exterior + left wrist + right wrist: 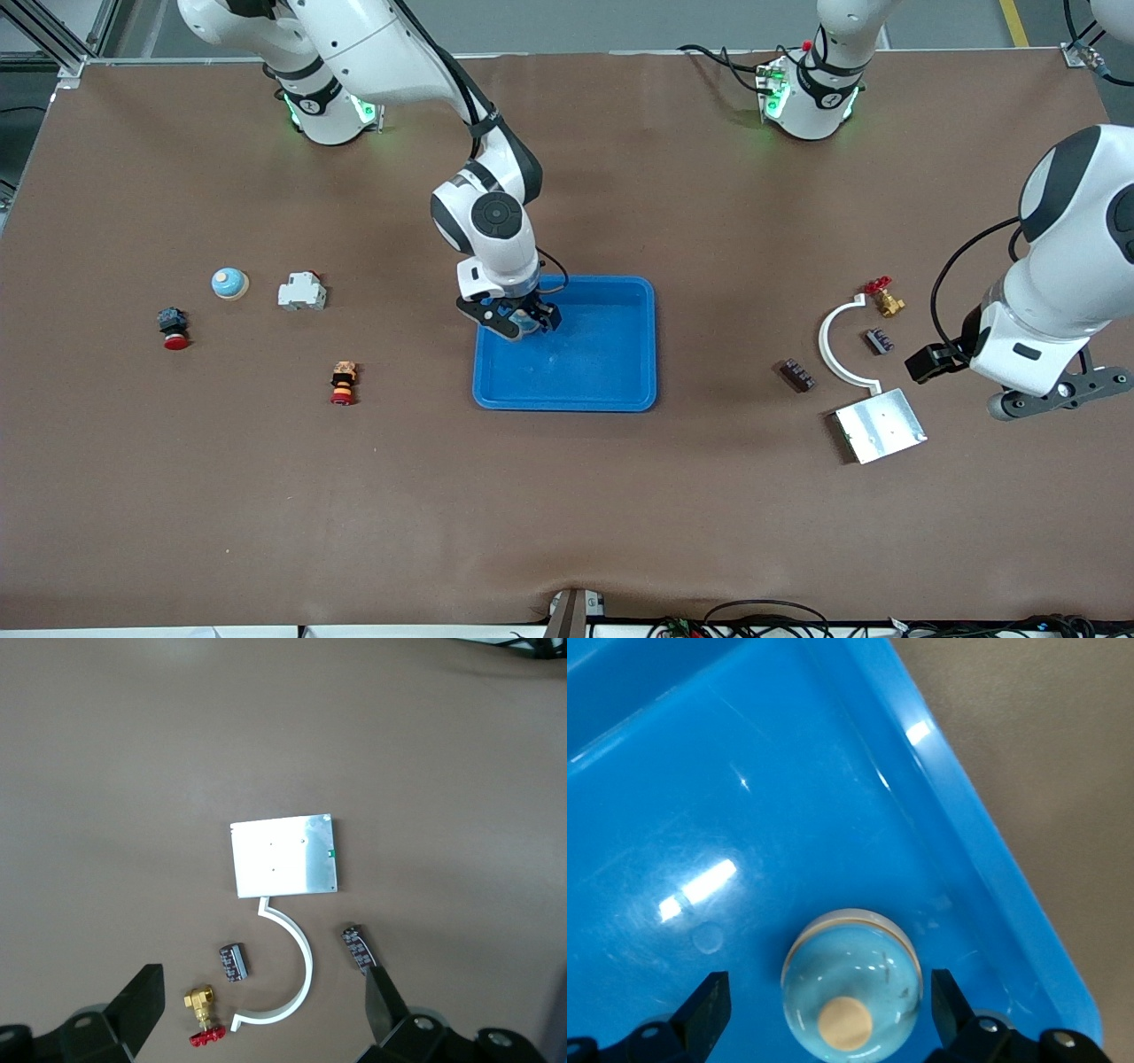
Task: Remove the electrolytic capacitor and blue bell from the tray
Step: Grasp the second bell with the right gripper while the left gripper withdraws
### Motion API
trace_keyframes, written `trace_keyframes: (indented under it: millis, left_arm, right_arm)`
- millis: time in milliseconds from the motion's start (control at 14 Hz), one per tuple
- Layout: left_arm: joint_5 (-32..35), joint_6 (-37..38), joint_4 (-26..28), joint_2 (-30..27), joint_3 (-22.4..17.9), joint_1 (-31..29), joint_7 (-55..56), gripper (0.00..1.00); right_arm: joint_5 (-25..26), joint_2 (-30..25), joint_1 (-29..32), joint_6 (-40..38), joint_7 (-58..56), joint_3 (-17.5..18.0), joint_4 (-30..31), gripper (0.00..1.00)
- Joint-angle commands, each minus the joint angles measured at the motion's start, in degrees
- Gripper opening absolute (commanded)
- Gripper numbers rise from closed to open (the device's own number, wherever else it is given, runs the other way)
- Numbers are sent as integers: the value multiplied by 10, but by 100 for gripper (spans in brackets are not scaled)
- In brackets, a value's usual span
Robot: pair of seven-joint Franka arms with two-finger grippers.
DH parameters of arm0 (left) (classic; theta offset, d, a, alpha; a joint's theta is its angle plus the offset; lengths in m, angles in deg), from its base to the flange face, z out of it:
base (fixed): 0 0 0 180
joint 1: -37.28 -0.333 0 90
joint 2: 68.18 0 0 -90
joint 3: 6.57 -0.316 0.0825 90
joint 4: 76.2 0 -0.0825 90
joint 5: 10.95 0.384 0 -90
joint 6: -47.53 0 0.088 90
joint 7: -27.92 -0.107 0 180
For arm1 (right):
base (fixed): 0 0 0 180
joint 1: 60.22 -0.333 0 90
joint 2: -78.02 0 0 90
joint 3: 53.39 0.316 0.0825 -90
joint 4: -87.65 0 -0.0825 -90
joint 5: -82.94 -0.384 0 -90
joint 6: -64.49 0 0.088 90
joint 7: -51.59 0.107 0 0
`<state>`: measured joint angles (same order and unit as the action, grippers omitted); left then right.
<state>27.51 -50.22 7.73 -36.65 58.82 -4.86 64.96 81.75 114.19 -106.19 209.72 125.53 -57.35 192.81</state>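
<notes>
A light-blue bell (850,992) with a tan button sits on the floor of the blue tray (620,390), near the corner toward the right arm's base. My right gripper (518,323) (828,988) is low in the tray and open, one finger on each side of the bell with a gap at both. Two dark capacitors (797,375) (879,340) lie on the table toward the left arm's end, also seen as capacitors (233,961) (357,947) in the left wrist view. My left gripper (1045,403) (261,1010) hangs open and empty above them.
A second bell (229,283), a white breaker (302,291) and two red push-buttons (174,328) (343,382) lie toward the right arm's end. Beside the capacitors are a brass valve (884,299), a white curved bracket (833,346) and a metal plate (880,425).
</notes>
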Motion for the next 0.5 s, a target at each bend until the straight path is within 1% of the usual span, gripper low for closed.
trace_keyframes:
  millis: [0, 142, 285, 427]
  left_arm:
    - [-7, 20, -11, -11, 11, -4, -11, 100]
    - [-7, 21, -11, -11, 15, -3, -11, 100]
    - [-4, 21, -11, -11, 18, -3, -11, 100]
    - [-5, 21, -11, -12, 19, -3, -11, 100]
  right_arm:
    - [14, 15, -2, -3, 21, -2, -21, 100]
    - [15, 16, -2, -1, 21, -2, -22, 100]
    - [36, 19, 1, -1, 21, -2, -22, 100]
    - [39, 21, 0, -1, 21, -2, -22, 100]
